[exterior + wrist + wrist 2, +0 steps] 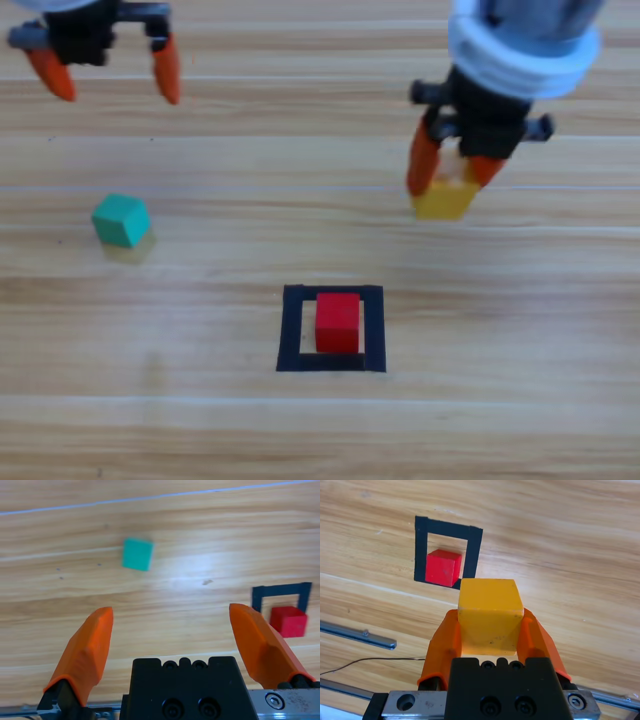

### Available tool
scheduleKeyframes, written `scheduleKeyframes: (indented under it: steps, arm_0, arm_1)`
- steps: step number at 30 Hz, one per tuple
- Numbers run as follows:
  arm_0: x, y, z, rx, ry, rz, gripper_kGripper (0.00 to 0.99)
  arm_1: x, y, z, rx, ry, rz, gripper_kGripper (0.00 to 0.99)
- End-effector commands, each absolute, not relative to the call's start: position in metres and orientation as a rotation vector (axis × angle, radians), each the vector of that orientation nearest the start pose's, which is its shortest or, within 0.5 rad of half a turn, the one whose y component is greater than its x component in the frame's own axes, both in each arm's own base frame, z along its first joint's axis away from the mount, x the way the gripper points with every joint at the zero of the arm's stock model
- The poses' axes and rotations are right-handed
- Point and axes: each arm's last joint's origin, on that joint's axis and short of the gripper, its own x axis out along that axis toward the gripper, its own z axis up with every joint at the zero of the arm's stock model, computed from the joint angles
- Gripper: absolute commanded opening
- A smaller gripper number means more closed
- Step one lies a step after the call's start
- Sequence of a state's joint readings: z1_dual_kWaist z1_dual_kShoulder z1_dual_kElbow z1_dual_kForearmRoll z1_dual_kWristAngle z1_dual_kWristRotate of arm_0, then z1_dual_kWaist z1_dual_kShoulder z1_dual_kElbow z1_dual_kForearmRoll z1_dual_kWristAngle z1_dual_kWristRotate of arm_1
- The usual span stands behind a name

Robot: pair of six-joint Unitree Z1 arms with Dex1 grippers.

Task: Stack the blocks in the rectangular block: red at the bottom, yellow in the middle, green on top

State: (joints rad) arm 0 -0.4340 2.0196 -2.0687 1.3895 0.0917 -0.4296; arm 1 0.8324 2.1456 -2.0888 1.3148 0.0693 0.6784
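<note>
The red cube [338, 322] [443, 567] [288, 621] sits inside the black tape square [291, 330] [472, 550] [281, 590] at the table's lower middle. My right gripper [453, 172] [490, 630] is shut on the yellow cube [446, 197] [489, 615], held above the table up and to the right of the square. The teal-green cube [121, 220] [137, 554] lies on the wood at the left. High at the top left, my left gripper [108, 75] [177, 635] hangs open with nothing between its jaws, well short of the green cube.
A metal rail [357, 634] and a thin black cable [370, 662] run along the table edge in the right wrist view. Bare wood lies between the green cube and the tape square.
</note>
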Motion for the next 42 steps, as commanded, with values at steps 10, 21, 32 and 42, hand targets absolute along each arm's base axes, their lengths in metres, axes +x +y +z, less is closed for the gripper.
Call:
scheduleKeyframes:
  steps: [10,21,32,42]
  arm_0:
    - [0.384,-0.120,0.305,0.151,1.465,-0.089,0.980]
    - [0.390,-0.124,0.284,0.180,1.483,-0.144,0.990]
    - [0.399,-0.128,0.264,0.195,1.500,-0.224,0.990]
    - [0.418,-0.132,0.220,0.240,1.545,-0.176,0.990]
  arm_1:
    - [0.287,0.410,0.243,-0.060,1.624,0.176,0.000]
    - [0.274,0.428,0.230,-0.017,1.635,0.118,0.000]
    - [0.275,0.435,0.209,-0.045,1.646,0.092,0.000]
    - [0.276,0.436,0.206,-0.064,1.637,0.093,0.000]
